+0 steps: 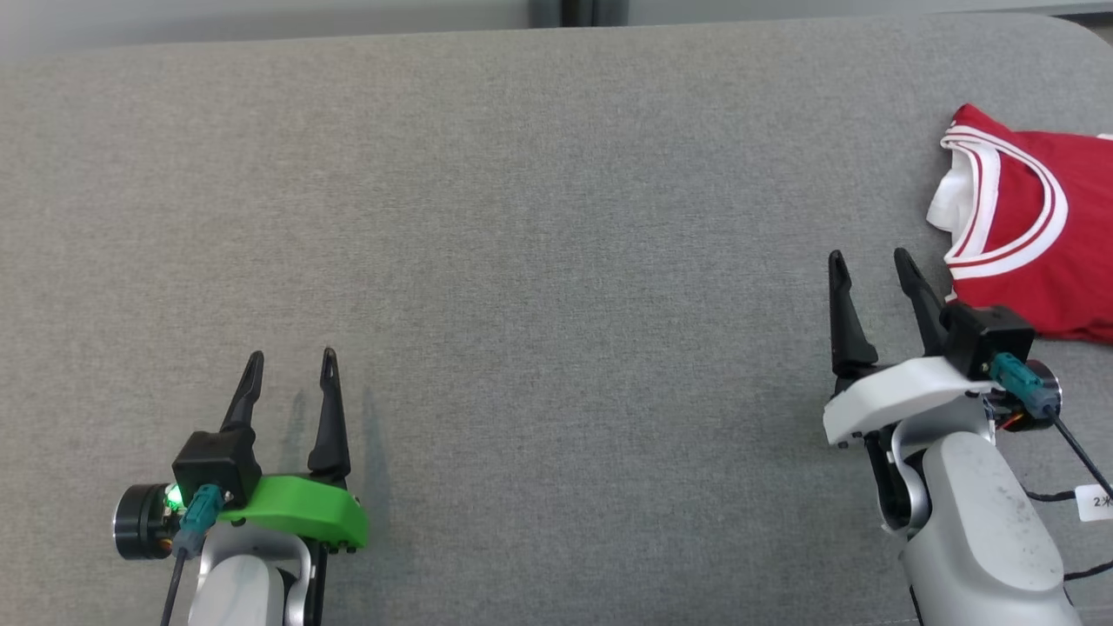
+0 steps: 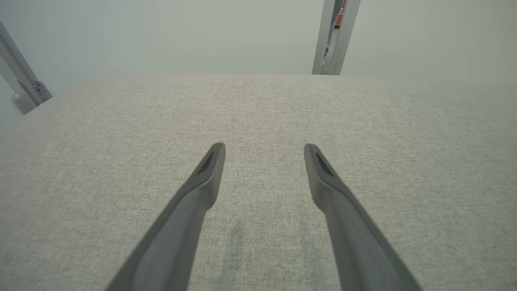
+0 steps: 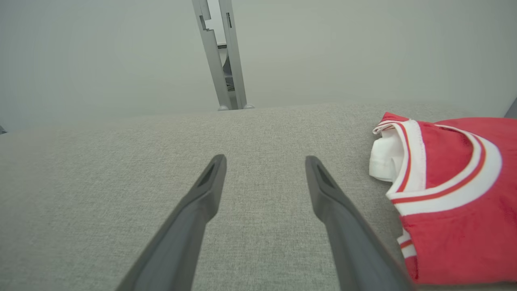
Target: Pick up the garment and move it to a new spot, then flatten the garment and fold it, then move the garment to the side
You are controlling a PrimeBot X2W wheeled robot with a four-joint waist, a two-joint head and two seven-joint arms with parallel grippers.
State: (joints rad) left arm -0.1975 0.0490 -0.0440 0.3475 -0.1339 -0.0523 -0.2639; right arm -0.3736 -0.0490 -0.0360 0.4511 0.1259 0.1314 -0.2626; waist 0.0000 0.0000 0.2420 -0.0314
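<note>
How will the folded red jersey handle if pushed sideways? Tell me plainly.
The red jersey is probably floppy: its white-trimmed edge sags and curls. Pushed, the folded layers would likely bunch rather than slide whole on the textured grey surface.

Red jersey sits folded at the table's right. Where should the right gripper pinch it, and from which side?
Likely the left edge of the jersey, just below its white-trimmed opening, where folded layers stack nearest the open right gripper. Slide in from the left, low over the table.
</note>
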